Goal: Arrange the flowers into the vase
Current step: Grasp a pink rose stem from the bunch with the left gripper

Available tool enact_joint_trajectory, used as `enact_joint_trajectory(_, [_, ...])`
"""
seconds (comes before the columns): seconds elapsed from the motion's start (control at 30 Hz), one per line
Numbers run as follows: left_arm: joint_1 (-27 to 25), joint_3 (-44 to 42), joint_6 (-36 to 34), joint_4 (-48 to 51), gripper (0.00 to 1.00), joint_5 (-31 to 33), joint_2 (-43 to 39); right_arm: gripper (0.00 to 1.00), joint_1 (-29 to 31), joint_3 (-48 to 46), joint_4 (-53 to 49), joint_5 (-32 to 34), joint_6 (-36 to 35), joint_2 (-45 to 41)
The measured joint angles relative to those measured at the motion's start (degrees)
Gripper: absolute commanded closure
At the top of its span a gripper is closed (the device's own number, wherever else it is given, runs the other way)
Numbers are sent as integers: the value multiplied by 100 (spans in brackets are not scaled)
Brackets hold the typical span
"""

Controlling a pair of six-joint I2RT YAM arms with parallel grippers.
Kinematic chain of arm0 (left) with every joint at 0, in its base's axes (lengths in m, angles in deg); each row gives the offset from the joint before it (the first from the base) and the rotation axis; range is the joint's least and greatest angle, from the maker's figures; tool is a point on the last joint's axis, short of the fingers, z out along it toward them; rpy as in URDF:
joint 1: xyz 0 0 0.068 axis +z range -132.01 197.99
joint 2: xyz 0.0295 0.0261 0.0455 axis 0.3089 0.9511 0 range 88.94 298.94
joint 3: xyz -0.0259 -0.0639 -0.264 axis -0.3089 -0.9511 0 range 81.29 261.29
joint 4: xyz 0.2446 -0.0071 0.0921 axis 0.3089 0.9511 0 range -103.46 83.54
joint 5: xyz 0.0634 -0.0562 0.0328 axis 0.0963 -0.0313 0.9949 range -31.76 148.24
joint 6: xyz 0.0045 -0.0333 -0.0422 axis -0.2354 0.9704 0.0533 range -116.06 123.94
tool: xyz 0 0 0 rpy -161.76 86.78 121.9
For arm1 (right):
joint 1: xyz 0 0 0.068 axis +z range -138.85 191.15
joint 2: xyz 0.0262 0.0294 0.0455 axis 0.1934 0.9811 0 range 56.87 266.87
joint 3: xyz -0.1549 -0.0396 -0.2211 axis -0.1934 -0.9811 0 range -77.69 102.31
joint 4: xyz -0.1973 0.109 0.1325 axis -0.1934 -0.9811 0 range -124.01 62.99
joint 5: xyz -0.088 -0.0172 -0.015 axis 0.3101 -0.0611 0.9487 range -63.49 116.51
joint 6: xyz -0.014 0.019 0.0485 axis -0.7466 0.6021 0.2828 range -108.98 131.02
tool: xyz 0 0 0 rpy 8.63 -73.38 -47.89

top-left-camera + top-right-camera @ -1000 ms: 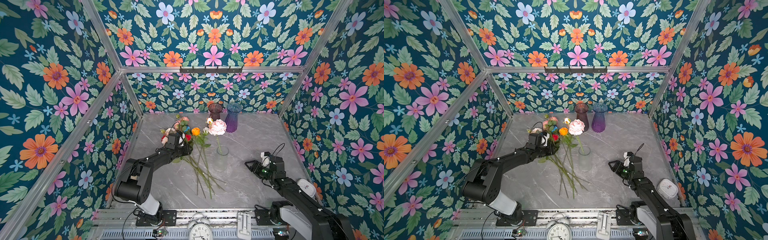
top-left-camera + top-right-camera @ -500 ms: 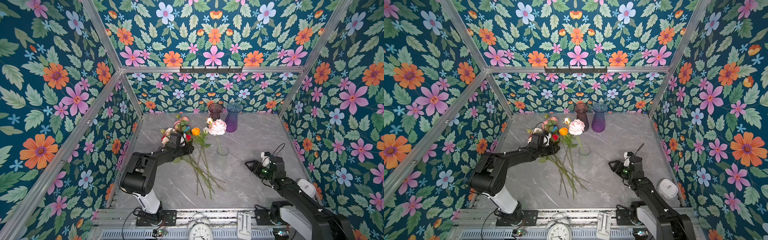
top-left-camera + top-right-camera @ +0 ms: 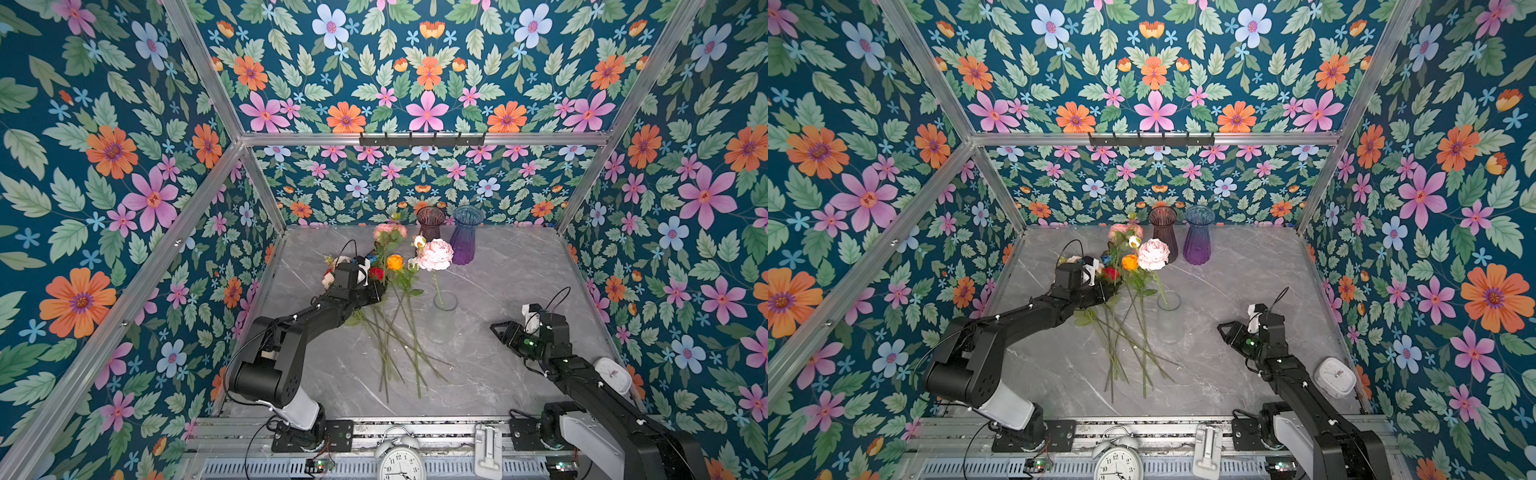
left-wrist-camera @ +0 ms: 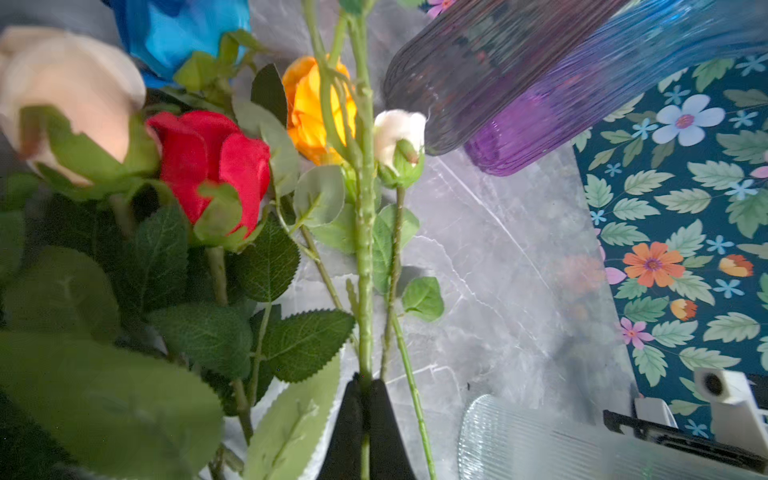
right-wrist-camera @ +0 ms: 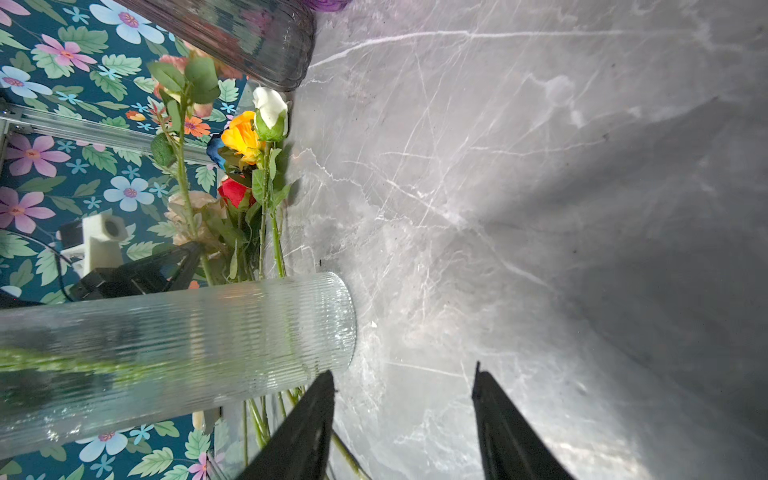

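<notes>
1. Now the left claw (image 4: pixel 365 388) is clenched on one thick green flower stem (image 4: pixel 365 249).
2. The other long-stemmed artificial flowers (image 3: pixel 399 282) lie bunched on the grey marble counter (image 3: pixel 519 282), just left of the clear ribbed glass vase (image 3: pixel 444 318), which holds one pale pink ruffled bloom (image 3: pixel 435 254).
3. The right claw (image 5: pixel 403 370) gapes empty, right of the vase.

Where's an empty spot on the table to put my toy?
Bare table lies between the clear vase and the right tool, and back right beside the purple vase. Left middle is crowded: flowers and the left tool.
</notes>
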Motion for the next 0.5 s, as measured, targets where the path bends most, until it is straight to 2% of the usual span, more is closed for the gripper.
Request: enact_joint_trajectory(0.5, [0,-140,214,70,100,-24,-1626,45,0,-26,-7,0,0,-17])
